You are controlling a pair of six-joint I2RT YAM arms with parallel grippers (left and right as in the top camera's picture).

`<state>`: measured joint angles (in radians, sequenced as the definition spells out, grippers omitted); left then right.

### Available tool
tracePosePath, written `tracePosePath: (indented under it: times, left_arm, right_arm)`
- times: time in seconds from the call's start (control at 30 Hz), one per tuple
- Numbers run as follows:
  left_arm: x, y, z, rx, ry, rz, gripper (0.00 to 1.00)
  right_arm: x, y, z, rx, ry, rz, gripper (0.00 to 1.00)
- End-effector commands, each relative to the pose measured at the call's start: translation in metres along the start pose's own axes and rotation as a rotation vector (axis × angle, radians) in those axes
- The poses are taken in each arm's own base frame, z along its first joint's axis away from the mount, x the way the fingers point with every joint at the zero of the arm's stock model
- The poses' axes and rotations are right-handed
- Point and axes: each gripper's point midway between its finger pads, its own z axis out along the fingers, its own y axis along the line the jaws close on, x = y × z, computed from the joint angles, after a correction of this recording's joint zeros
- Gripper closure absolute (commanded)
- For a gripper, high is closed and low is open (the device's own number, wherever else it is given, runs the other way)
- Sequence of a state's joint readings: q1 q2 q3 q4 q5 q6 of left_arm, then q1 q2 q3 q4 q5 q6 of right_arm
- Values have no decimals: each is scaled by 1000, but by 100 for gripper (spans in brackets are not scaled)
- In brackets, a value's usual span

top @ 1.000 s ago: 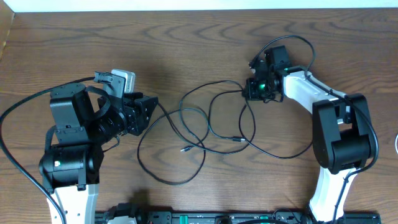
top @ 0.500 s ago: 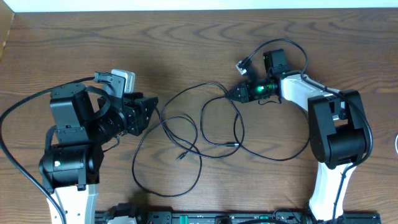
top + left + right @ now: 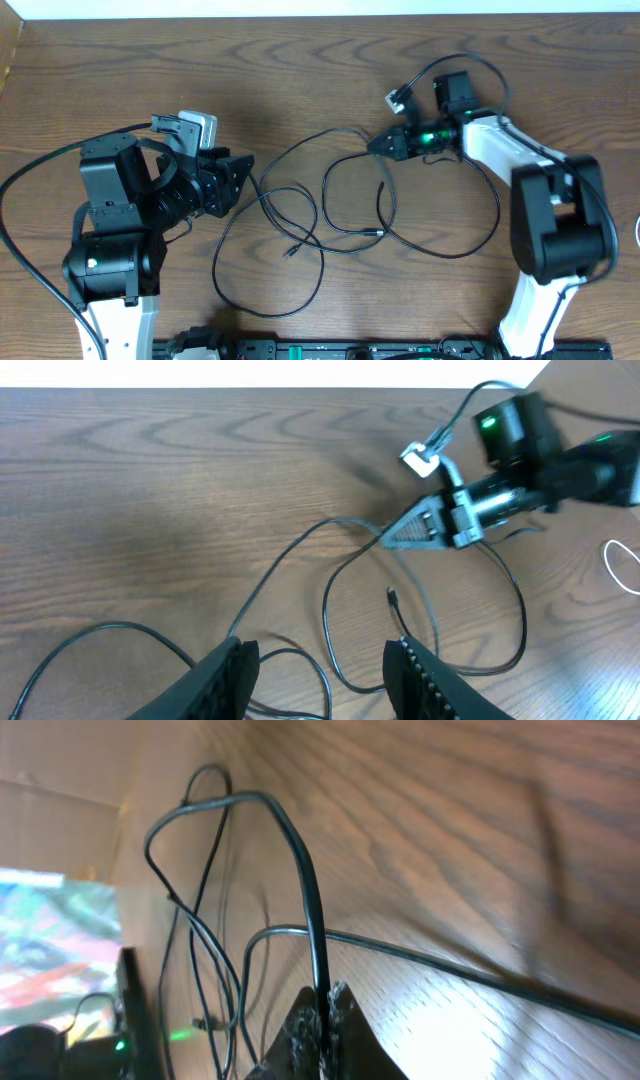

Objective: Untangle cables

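Several thin, tangled black cables (image 3: 323, 195)

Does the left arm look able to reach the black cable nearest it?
Probably yes: the left gripper stands open and the black cable lies on the table well below its fingertips, with nothing in between.

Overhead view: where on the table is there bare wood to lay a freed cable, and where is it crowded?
Bare: the far table strip beyond the black cables; the near patch beside the right arm's base. Crowded: the middle, between left gripper and right gripper.
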<state>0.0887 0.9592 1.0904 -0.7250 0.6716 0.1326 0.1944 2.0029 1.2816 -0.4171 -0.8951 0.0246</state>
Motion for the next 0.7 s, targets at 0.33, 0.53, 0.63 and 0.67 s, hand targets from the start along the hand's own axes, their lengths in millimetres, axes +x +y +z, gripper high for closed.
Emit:
tracePosePath:
  times: [0.33,0.53,0.63,0.67]
  left_arm:
    - [-3,-3,-2,8,-11,25,54]
    - [-2,-3,-2,8,-11,24,54]
    - [-2,-3,-2,8,-11,24,54]
    - [-2,-3,-2,8,-10,24,54]
  right_arm:
    - [5,-81,-97,715,34,27,99]
    - [12,-91,-108,765,52,57,99]
    - [15,-95,-112,772,63,67,99]
    - [17,-97,-113,773,69,70,99]
